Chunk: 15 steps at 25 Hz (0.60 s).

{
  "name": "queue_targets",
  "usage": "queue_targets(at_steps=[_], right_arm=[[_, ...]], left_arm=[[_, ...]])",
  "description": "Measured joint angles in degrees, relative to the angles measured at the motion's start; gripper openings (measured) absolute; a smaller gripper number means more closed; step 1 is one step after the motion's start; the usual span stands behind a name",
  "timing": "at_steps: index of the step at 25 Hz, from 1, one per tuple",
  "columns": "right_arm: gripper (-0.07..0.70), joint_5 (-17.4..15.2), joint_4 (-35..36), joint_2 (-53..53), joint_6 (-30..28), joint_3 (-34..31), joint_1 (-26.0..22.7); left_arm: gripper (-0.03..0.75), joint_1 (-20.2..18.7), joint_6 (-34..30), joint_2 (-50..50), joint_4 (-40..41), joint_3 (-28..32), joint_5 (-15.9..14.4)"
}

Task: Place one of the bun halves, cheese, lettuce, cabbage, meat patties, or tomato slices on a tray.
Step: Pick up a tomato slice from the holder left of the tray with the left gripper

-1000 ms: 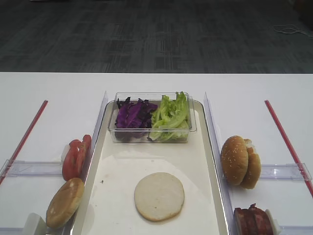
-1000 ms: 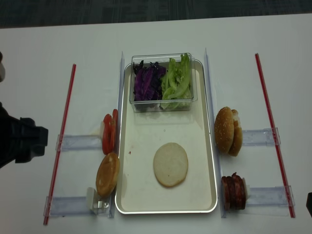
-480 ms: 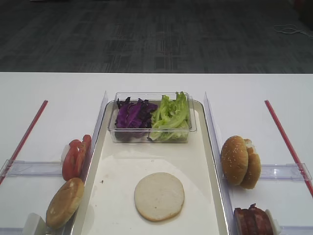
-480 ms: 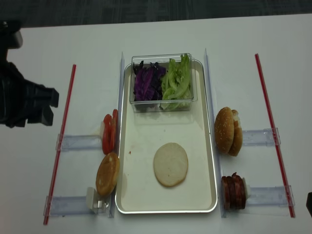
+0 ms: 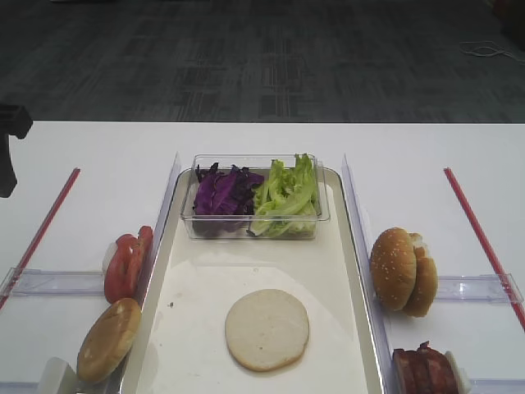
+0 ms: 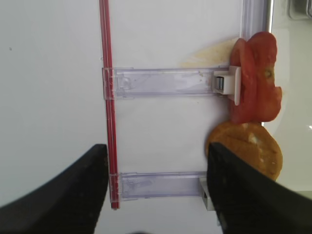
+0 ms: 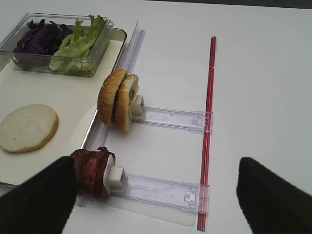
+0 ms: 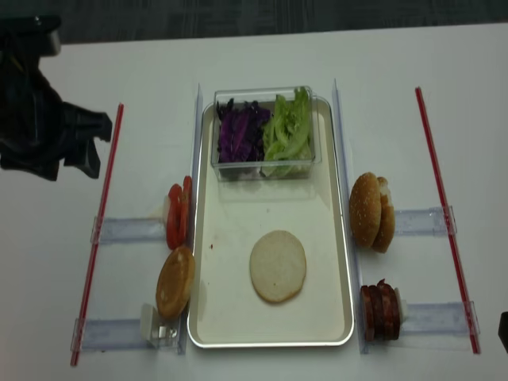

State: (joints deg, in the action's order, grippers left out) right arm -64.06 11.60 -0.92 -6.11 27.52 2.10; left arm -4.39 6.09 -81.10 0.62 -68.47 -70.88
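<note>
Moving in from the left in the high realsense view: left arm (image 8: pixel 48 119) now sits further up-table than a second ago, well apart from the tomato slices (image 8: pixel 178 216), likely its target.

Left wrist view: left gripper (image 6: pixel 156 187) open, empty; slices (image 6: pixel 256 83) stand on edge, faces along their rail.

Right wrist view: right gripper (image 7: pixel 156 192) open, idle; tray (image 7: pixel 85 134) long axis runs away from the robot.
</note>
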Motion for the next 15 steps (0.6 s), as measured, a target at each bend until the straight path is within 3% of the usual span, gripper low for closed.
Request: queue_targets(at_steps=[15], right_arm=[[0.654,0.0,0.0,0.0,-0.1,0.0,0.0]], left_arm=[[0.446,0.0,0.5,-5.3,1.4,-1.8,0.4]])
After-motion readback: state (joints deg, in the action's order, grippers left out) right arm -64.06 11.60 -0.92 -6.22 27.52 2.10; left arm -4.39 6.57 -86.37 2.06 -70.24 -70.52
